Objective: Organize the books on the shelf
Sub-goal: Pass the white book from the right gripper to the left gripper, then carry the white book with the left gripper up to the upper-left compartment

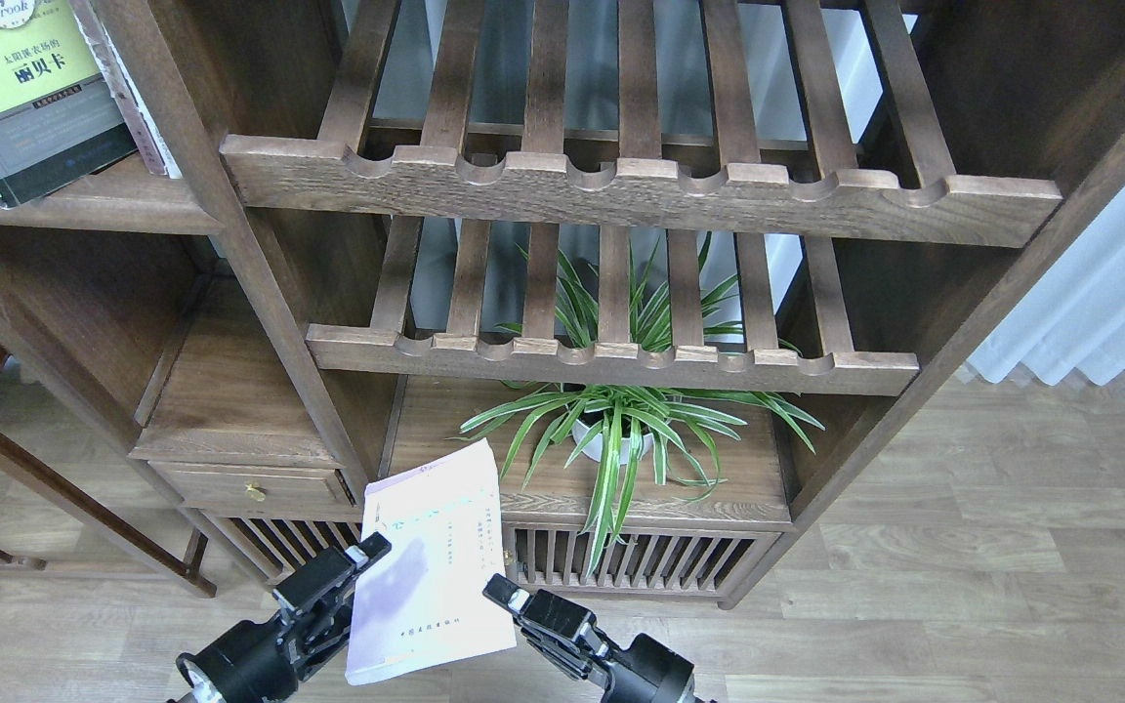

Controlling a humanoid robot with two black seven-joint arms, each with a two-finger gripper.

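Pale book [431,576]: thin, white-lavender cover facing up, tilted, held low in front of the bookcase, below and left of the potted plant [621,430].
Left gripper [353,576]: at the pale book's left edge, one finger touching that edge; I cannot tell whether it is clamped on the book.
Right gripper [504,591]: at the pale book's lower right edge, tip just beside the cover; I cannot tell its fingers apart.
Grey-black book [20,93]: thick, yellow-green panel on the cover, standing tilted on the shelf [84,207], far up and left of the plant.
Second book [138,107]: only a thin edge shows, leaning just right of the grey-black book.
Slatted racks [641,190]: two, with notched front rails, above the plant.
Drawer [255,485]: small brass knob, left of the plant.
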